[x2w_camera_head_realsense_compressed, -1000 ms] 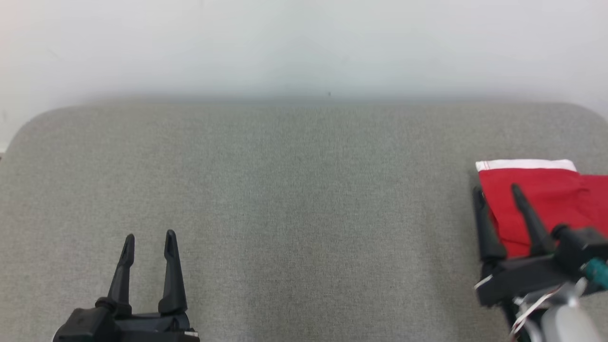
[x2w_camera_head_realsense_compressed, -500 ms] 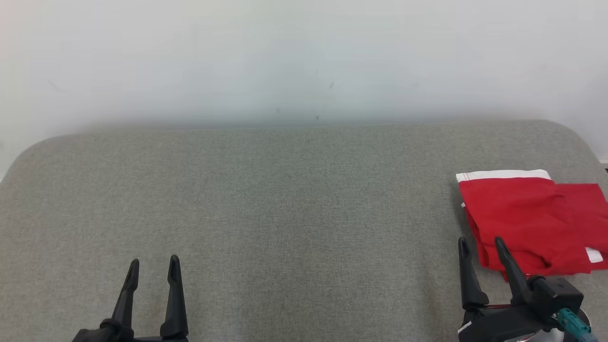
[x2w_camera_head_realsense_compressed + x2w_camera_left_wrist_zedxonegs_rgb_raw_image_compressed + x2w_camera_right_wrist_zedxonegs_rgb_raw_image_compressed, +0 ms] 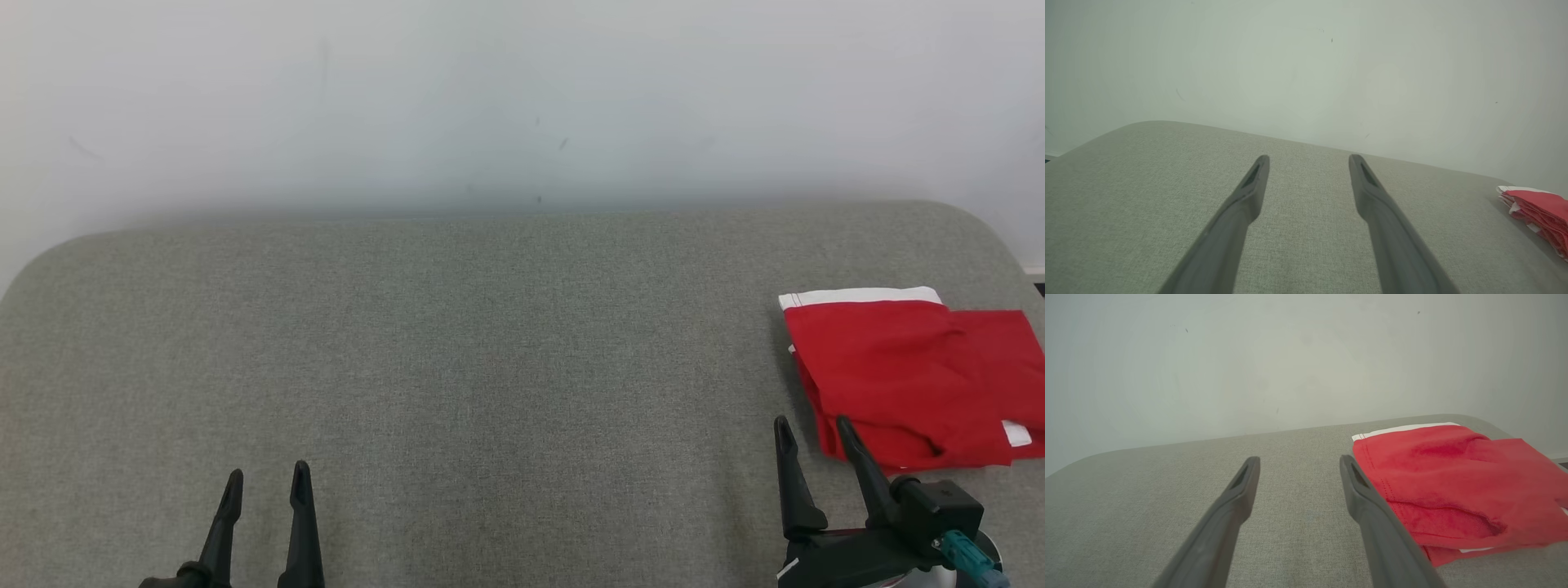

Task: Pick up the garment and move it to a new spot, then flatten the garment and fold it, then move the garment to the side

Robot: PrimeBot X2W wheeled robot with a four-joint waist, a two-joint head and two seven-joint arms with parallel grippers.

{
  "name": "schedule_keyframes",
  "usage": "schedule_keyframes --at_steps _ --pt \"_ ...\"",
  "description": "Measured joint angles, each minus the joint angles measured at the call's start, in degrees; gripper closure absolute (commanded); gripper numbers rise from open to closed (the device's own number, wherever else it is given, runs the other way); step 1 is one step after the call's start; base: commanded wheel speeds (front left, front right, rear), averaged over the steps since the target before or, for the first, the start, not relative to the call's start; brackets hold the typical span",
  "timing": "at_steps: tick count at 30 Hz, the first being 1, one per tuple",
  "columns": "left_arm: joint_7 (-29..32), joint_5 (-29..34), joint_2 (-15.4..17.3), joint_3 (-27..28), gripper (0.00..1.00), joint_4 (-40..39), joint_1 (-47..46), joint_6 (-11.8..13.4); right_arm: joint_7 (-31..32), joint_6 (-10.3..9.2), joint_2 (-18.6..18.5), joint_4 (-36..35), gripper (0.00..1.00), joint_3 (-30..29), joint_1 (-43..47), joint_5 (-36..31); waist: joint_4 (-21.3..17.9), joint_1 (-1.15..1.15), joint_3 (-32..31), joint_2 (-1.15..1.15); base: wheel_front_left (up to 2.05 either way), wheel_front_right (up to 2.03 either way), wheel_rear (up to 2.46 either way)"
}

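Neatly folded red garment (image 3: 906, 376), white-trimmed.

Red garment (image 3: 906, 376), folded, over at the right side of the table (image 3: 490, 367).

There it is, lying flat on the grey fabric-covered table, folded into a compact, roughly rectangular stack of layers. It's bright red cloth on top, with a white band running along the far edge and a small white patch peeking out at the near right corner. The top layer is a little rumpled, and a second red panel sticks out to the right. It sits close to the table's right edge, about midway between near and far, its left edge showing the stacked folds.
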Motion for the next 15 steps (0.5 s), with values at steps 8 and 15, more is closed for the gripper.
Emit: schedule_keyframes --at_steps 8,15 --pt "0.0 -0.2 0.0 0.3 0.00 0.3 -0.5 -0.1 0.1 0.00 0.0 0.3 0.00 0.0 -0.1 0.2 0.1 0.00 0.3 0.00 0.00 0.00 0.00" --pt "0.0 -0.5 0.0 0.4 1.00 0.9 -0.5 -0.5 0.2 0.00 0.0 0.8 1.00 0.5 0.1 0.7 0.0 0.00 0.5 0.00 0.00 0.00 0.00"
